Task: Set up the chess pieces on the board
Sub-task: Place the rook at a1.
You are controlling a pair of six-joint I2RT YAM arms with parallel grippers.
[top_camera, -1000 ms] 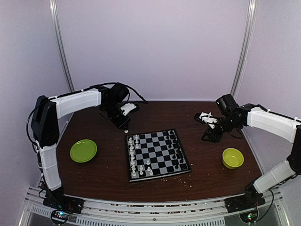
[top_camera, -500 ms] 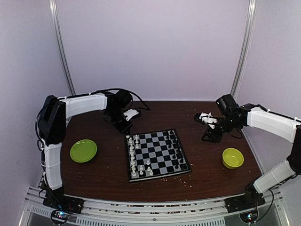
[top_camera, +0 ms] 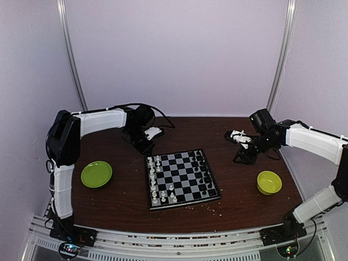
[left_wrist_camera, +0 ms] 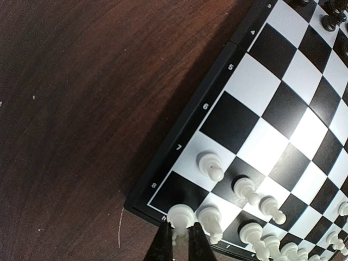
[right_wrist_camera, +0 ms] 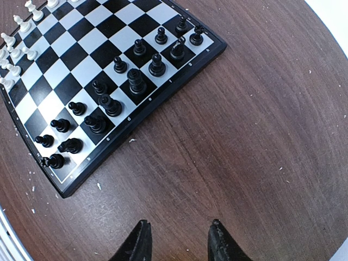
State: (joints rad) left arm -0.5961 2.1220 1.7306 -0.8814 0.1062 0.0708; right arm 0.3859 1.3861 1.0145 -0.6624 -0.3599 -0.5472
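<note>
Pinching a white piece (left_wrist_camera: 179, 217) at the board (left_wrist_camera: 228, 122) corner, left jaws; right jaws (over table (right_wrist_camera: 261, 136)) gape.

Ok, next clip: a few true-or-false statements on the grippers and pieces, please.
1. The left gripper is shut on a white piece at the board's corner. True.
2. The right gripper holds a black piece. False: it is open and empty over the table.
3. The black pieces stand on the board's side nearer the right gripper. True.
4. The green plate lies on the board. False: it lies on the table, left of the board.
</note>
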